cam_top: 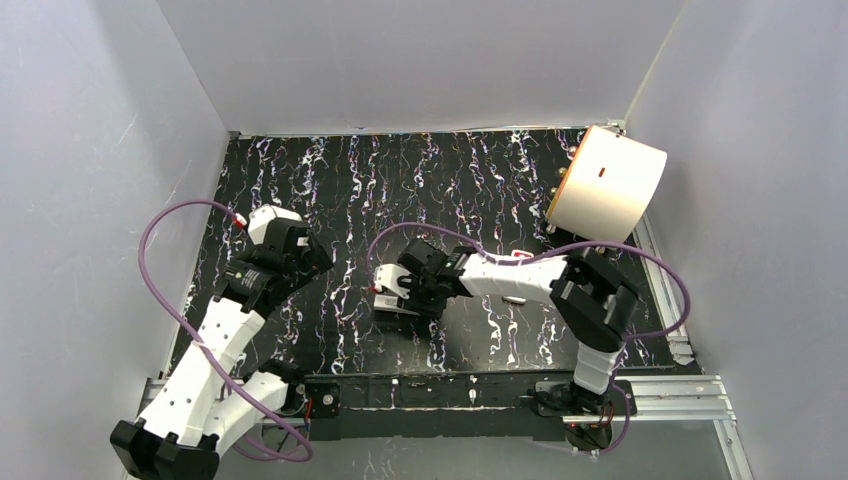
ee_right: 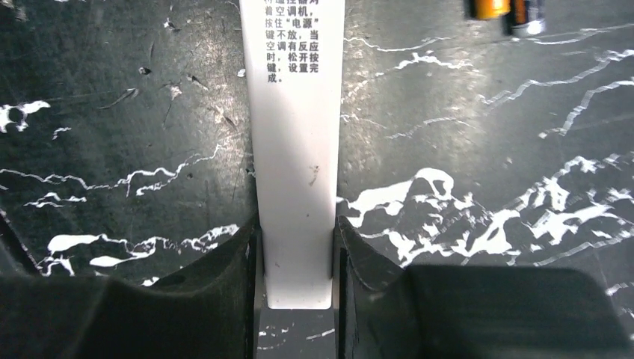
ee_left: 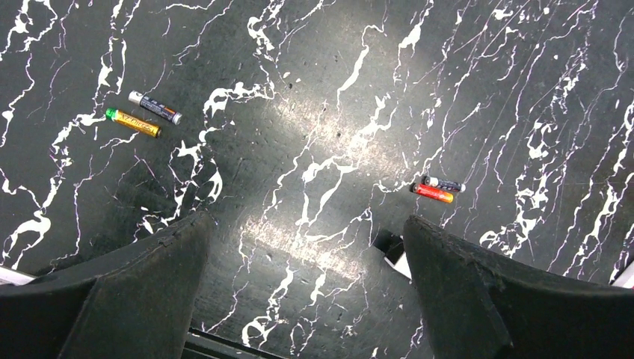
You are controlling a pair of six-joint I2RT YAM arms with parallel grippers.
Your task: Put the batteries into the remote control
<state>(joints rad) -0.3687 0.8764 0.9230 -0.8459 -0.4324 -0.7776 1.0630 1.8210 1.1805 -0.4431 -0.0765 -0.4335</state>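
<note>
My right gripper [ee_right: 295, 224] is shut on the lower end of a long white remote [ee_right: 295, 134] with printed text on its back, held low over the black marbled table. It also shows in the top view [cam_top: 385, 278], near the table's middle. An orange-red battery [ee_left: 432, 194] and a black battery [ee_left: 442, 182] lie side by side on the table ahead of my left gripper's right finger. A dark battery [ee_left: 155, 108] and a gold one with a green end [ee_left: 133, 123] lie further left. My left gripper [ee_left: 305, 224] is open and empty above bare table.
A big white cylinder [cam_top: 608, 185] stands at the back right corner. A small white piece [cam_top: 516, 298] lies under the right arm. Grey walls enclose the table on three sides.
</note>
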